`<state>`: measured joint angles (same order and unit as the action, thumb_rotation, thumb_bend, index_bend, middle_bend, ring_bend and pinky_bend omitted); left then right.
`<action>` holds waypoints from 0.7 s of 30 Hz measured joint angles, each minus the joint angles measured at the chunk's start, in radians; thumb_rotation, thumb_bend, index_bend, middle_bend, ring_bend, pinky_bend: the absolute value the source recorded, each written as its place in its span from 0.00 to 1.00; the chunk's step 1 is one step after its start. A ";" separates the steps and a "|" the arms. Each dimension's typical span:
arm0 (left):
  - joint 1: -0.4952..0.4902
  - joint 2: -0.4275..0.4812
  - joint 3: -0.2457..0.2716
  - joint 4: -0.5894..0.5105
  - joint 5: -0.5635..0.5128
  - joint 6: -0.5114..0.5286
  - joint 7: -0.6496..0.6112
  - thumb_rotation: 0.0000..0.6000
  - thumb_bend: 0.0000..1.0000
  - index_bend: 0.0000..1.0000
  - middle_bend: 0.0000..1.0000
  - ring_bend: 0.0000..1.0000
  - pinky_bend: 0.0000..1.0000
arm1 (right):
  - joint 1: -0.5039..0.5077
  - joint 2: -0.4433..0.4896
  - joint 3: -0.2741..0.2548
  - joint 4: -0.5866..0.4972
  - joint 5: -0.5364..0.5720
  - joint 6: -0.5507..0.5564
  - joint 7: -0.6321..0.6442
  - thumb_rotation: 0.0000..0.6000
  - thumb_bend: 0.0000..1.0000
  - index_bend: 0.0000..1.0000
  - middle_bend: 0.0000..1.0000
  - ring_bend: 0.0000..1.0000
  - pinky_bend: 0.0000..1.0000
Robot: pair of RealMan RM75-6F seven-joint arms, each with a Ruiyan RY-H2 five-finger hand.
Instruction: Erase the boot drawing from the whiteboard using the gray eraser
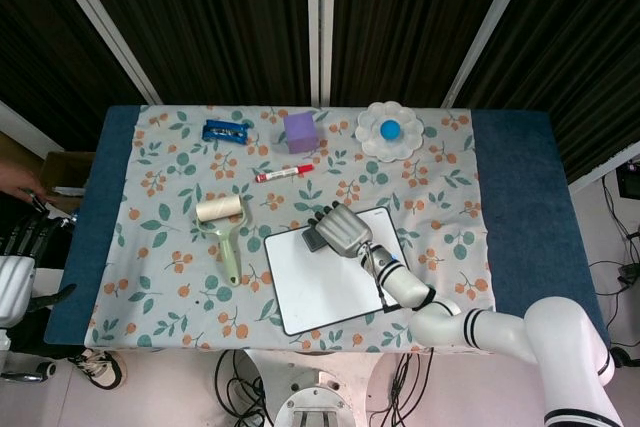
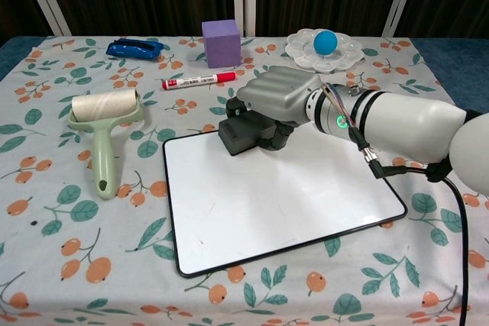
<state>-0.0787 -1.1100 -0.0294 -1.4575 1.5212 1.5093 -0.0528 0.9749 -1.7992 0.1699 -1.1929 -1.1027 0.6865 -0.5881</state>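
The whiteboard [image 2: 290,204] [image 1: 330,287] lies flat on the floral cloth, its white face blank with only faint smudges and no boot drawing visible. My right hand [image 2: 275,101] [image 1: 343,230] holds the gray eraser [image 2: 241,137] [image 1: 313,240] at the board's far edge, fingers curled over its top, the eraser pressed on the board. My left hand [image 1: 30,237] hangs off the table's left edge in the head view, partly cut off, and its dark fingers can be made out.
A lint roller [image 2: 103,124] lies left of the board. Behind it are a red marker [image 2: 199,80], a purple cube [image 2: 221,42], a blue object [image 2: 136,49] and a white flower-shaped dish [image 2: 325,53] with a blue ball [image 2: 325,40]. A cable runs along my right forearm [image 2: 359,139].
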 measured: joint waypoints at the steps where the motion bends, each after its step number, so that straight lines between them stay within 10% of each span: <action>1: 0.000 0.001 0.000 -0.001 -0.001 0.001 0.001 0.94 0.03 0.10 0.05 0.04 0.16 | 0.002 -0.001 0.001 0.001 0.002 0.003 0.000 1.00 0.38 0.80 0.73 0.62 0.68; 21: -0.007 -0.006 0.007 -0.040 0.019 -0.006 0.048 0.93 0.03 0.10 0.05 0.04 0.16 | -0.072 0.145 -0.122 -0.255 -0.047 0.067 0.026 1.00 0.38 0.80 0.73 0.62 0.68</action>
<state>-0.0859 -1.1161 -0.0226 -1.4972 1.5399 1.5036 -0.0044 0.9026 -1.6545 0.0483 -1.4478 -1.1493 0.7538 -0.5617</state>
